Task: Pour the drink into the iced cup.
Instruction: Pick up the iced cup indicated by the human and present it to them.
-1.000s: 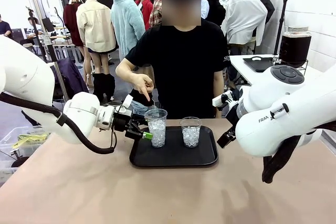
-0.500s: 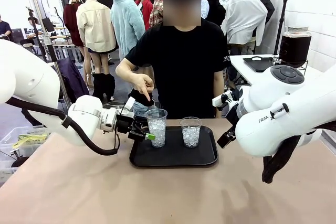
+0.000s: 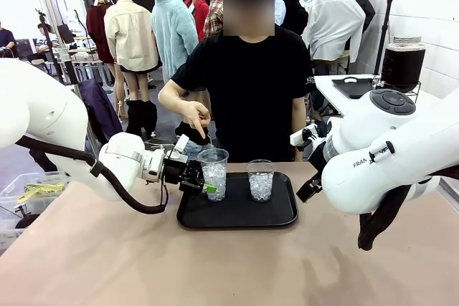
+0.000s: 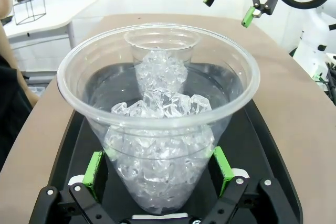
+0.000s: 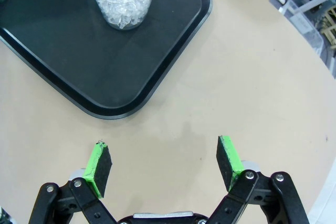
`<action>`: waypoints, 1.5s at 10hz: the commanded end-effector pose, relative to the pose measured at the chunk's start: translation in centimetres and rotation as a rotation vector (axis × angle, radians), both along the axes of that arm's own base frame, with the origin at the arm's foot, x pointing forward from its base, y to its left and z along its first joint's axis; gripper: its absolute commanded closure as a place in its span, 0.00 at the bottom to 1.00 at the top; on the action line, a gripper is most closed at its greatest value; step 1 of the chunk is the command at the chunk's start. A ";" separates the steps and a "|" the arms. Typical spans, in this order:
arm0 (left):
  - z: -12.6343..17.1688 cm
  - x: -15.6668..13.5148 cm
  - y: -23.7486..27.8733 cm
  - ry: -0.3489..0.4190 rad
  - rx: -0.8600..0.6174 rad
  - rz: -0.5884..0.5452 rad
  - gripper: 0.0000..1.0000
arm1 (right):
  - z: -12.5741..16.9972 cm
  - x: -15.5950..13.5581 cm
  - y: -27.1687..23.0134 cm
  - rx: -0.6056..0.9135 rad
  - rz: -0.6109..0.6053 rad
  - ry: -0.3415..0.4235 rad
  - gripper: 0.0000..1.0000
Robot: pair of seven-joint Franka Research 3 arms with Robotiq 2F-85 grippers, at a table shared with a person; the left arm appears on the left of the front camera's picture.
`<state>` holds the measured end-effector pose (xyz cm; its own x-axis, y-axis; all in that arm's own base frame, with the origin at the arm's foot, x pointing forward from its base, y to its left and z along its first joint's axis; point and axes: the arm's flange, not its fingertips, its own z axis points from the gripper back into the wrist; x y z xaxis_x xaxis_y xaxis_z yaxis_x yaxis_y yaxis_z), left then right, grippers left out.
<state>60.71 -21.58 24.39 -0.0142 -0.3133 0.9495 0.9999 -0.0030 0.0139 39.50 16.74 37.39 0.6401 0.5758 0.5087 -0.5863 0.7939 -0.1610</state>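
Your left claw [image 4: 157,167] stands released, its green pads [image 4: 96,167] spread to either side of the tall iced cup [image 4: 157,129] at the middle of the wrist frame. You cannot tell whether they touch the plastic. In the front view that cup sits on the left part of the black tray [image 3: 237,214] at centre frame, with a shorter iced cup [image 3: 260,180] near it on the right. The person's hand [image 3: 195,116] hangs just above the tall cup, a finger pointing down. Your right claw [image 5: 164,163] is released too, over bare table [image 5: 252,77] at the bottom of its wrist frame, below the tray's corner. The drink [image 3: 402,66], dark in its jar with a silver lid [image 3: 407,39], stands at the upper right of the front view, well apart from both cups.
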 end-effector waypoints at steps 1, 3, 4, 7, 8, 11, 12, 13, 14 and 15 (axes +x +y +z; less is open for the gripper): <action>0.1 0.6 -0.3 -0.007 -0.042 0.006 0.10 | 0.0 0.0 0.0 0.000 0.000 0.001 0.00; 0.4 0.5 -0.1 -0.033 -0.061 0.001 0.20 | 0.0 0.0 0.0 0.000 0.000 0.001 0.00; 0.4 0.5 0.0 -0.030 -0.067 0.002 0.20 | 0.0 0.0 0.0 0.000 0.000 0.001 0.00; 0.4 0.5 0.1 -0.035 -0.083 0.003 0.20 | 0.0 0.0 0.0 0.000 0.000 0.001 0.00; 0.4 0.5 0.2 -0.037 -0.083 0.002 0.20 | 0.0 0.0 0.0 0.000 0.000 0.001 0.00; 0.3 0.3 0.1 -0.051 -0.083 -0.015 0.36 | 0.0 0.0 0.0 0.000 0.000 0.001 0.00; 0.3 0.2 0.1 -0.056 -0.084 -0.008 0.36 | 0.0 0.0 0.0 0.000 0.000 0.001 0.00; 0.3 0.3 0.1 -0.056 -0.087 -0.005 0.36 | 0.0 0.0 0.0 0.000 0.000 0.001 0.00; 0.3 0.3 0.2 -0.060 -0.092 0.001 0.36 | 0.0 0.0 0.0 0.000 0.000 0.001 0.00; 0.6 0.0 0.4 -0.068 -0.096 0.002 0.36 | 0.0 0.0 0.0 0.000 0.000 0.001 0.00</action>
